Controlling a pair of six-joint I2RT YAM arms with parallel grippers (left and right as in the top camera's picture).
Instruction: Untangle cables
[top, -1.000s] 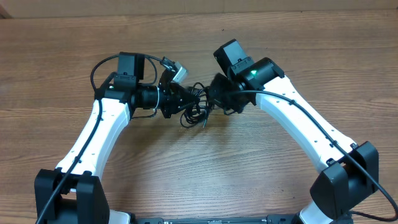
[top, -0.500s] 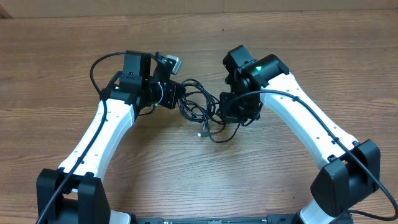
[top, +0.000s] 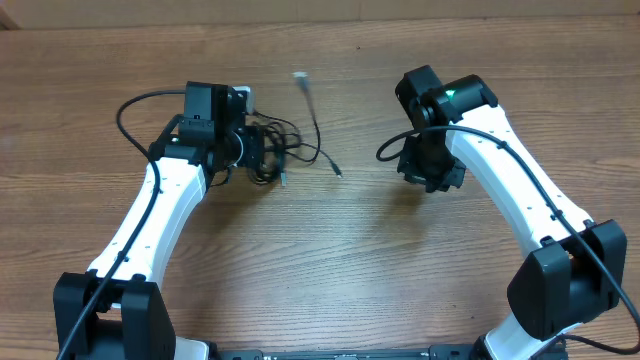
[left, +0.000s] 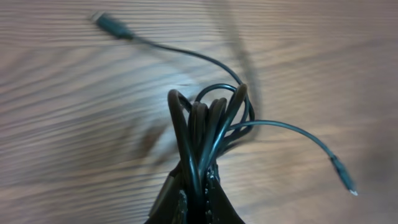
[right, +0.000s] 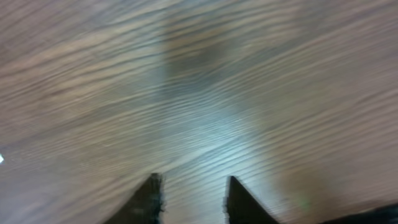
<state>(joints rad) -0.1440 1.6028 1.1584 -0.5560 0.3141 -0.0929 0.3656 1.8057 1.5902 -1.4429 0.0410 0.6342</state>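
The cables (left: 208, 121) are thin black cords bunched in a looped bundle, and my left gripper (left: 198, 190) is shut on that bundle. Two free ends with small plugs trail out, one to the upper left (left: 113, 26) and one to the lower right (left: 346, 180). From overhead, the bundle (top: 283, 150) hangs at my left gripper (top: 262, 156), and one blurred strand (top: 312, 110) runs up towards the table's middle. My right gripper (right: 193, 180) is open over bare wood with nothing between its fingers. It stands well right of the bundle (top: 420, 172).
The wooden table (top: 330, 260) lies under everything. A thicker black arm cable (top: 388, 148) loops out beside the right wrist, and another (top: 125, 110) arcs left of the left arm. The table's far edge runs along the top of the overhead view.
My right gripper has opened, let go of the cables and swung right. My left gripper has pulled the bundle left, and one strand has whipped free.
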